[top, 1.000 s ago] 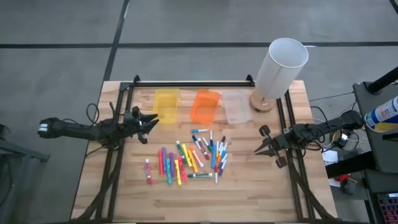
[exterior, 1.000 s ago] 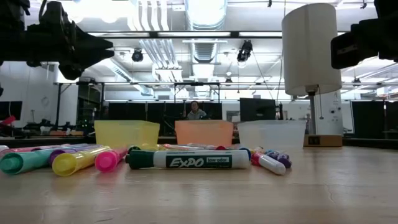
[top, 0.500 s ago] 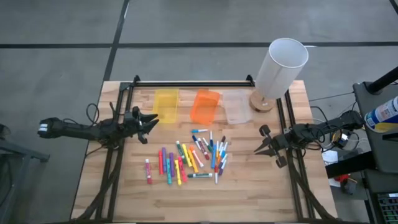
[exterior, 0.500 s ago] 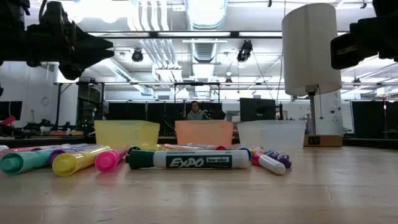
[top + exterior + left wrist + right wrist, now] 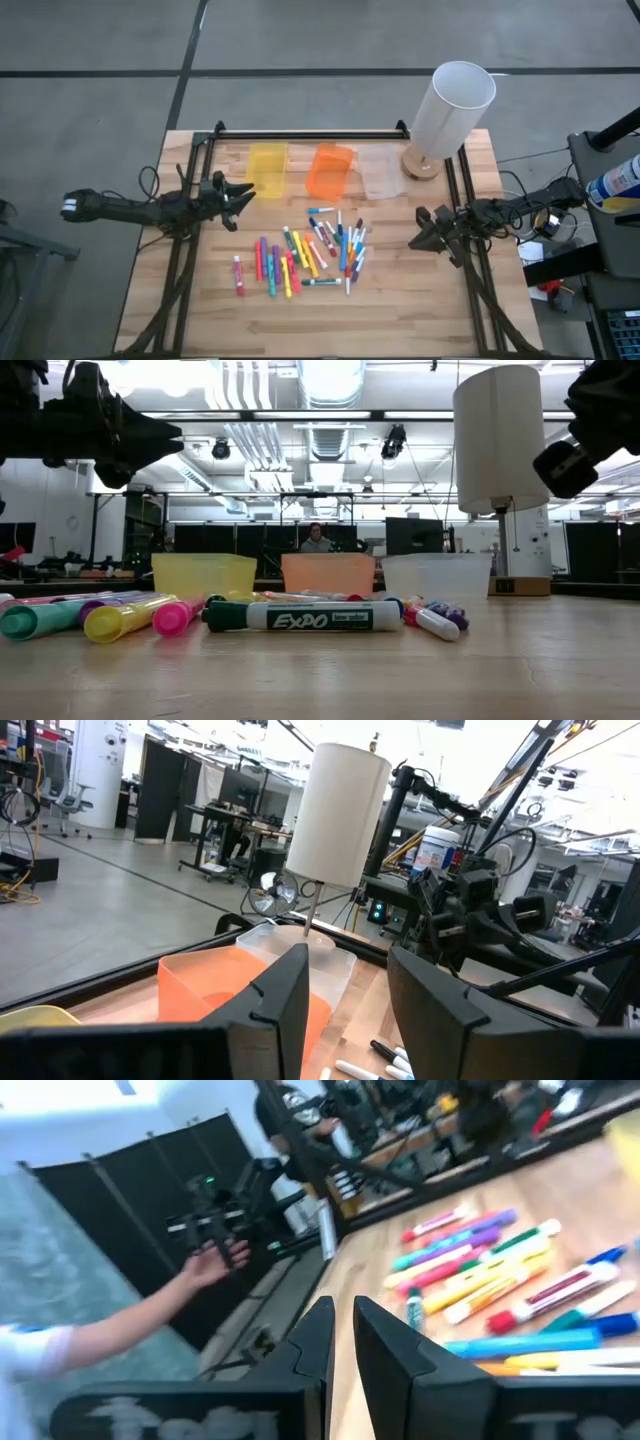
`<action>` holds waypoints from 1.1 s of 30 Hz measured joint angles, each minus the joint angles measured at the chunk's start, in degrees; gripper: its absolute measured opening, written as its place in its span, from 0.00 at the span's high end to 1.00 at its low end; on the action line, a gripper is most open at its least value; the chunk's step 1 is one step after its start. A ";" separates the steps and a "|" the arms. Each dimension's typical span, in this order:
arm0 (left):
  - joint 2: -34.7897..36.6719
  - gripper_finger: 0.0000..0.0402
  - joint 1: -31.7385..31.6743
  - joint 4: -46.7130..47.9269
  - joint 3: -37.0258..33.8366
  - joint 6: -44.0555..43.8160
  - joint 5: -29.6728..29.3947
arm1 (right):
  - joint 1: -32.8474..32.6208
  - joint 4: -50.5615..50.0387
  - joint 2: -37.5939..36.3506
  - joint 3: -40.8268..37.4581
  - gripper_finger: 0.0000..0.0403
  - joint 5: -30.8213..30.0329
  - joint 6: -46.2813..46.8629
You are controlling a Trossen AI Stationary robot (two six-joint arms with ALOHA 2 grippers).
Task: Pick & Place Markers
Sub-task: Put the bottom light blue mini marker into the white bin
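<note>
Several capped markers in pink, red, yellow, orange, green, blue and purple lie loose on the wooden table's middle. They also show in the low view and the right wrist view. My left gripper hovers open and empty above the table, left of the markers and beside the yellow bin. My right gripper hovers right of the markers and points at them. Only a narrow slit shows between its fingers, and it is empty.
A yellow bin, an orange bin and a clear bin stand in a row behind the markers. A tall white cylinder stands at the back right. A person's hand shows beyond the table in the right wrist view.
My right gripper has rolled about its own axis while staying at the table's right side. Its body sits differently in the high and low views. The markers have not moved.
</note>
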State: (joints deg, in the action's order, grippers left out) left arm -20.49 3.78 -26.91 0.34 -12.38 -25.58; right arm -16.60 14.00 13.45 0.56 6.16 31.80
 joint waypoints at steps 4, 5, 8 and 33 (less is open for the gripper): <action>0.00 0.67 -0.01 0.00 0.00 0.00 -0.01 | -0.01 2.61 1.00 0.00 0.90 -0.12 -2.09; 0.00 0.67 -0.01 -0.01 0.00 0.00 -0.01 | -0.01 3.14 1.34 0.00 0.90 -0.12 -2.76; -0.02 0.67 -0.03 -0.63 0.00 -0.17 -0.01 | 0.00 4.87 2.96 0.00 0.91 -0.14 -5.45; -4.83 0.67 0.13 -3.10 0.00 -21.27 5.76 | 0.00 -2.38 21.45 8.61 0.90 -10.70 -23.17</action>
State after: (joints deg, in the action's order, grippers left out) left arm -25.32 3.90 -30.01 0.34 -33.65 -19.82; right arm -16.60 11.62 34.90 9.16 -4.54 8.63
